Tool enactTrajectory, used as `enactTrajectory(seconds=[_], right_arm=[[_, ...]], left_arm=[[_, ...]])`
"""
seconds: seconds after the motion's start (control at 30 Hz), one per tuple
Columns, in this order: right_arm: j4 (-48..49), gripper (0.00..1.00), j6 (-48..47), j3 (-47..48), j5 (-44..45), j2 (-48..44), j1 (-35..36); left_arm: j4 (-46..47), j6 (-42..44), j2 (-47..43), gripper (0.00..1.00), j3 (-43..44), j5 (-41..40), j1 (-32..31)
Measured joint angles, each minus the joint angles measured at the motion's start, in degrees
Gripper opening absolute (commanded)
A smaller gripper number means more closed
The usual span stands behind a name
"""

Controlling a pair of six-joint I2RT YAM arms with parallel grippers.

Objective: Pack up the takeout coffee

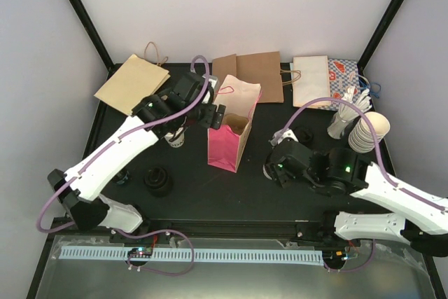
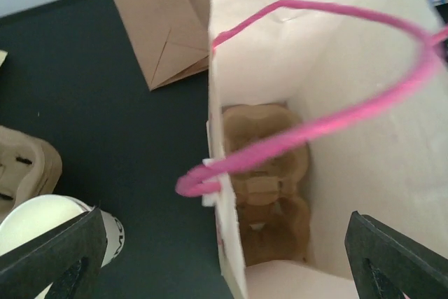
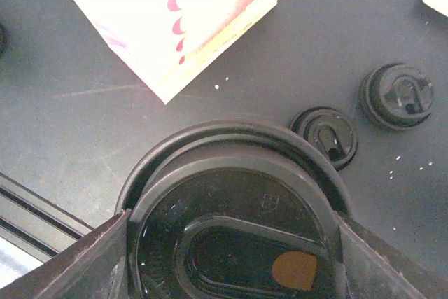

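Note:
The takeout coffee (image 1: 175,139) is a white cup with a black lid, held in my right gripper right of the upright pink bag (image 1: 225,148). In the left wrist view another white cup (image 2: 42,225) sits at the lower left, beside one finger. My left gripper (image 1: 215,115) hovers open over the bag's mouth, its fingers either side of the bag's near wall (image 2: 222,243). A brown cup carrier (image 2: 269,187) lies at the bottom of the bag, under the pink handle (image 2: 315,127). My right gripper (image 1: 271,166), right of the bag, is shut on the black-lidded cup (image 3: 231,208).
Flat brown bags (image 1: 133,82) (image 1: 255,75) and a white bag (image 1: 311,80) lie at the back. A stack of cream cups (image 1: 367,131) and a cup of stirrers (image 1: 343,120) stand at the right. Loose black lids (image 1: 158,181) (image 3: 325,136) (image 3: 397,96) rest on the table. Brown carriers (image 2: 21,166) lie near the white cup left of the bag.

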Motion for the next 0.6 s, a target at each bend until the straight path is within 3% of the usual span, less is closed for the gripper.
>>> enactTrajectory(seconds=[0.27, 0.4, 0.5, 0.6], right_arm=[[-4.0, 0.6, -0.4, 8.5, 3.5, 0.0, -0.1], [-4.8, 0.6, -1.0, 11.5, 5.7, -0.3, -0.2], [-5.2, 0.6, -1.6, 13.7, 7.1, -0.6, -0.3], [-5.7, 0.6, -2.2, 16.2, 8.6, -0.7, -0.3]], left_arm=[[0.2, -2.2, 2.0, 0.84, -1.9, 2.4, 4.1], [0.3, -2.3, 3.6, 0.65, -2.7, 3.8, 4.6], [0.6, -1.8, 4.5, 0.44, -2.9, 5.0, 5.2], [0.9, 0.0, 4.8, 0.31, -2.9, 6.4, 5.4]])
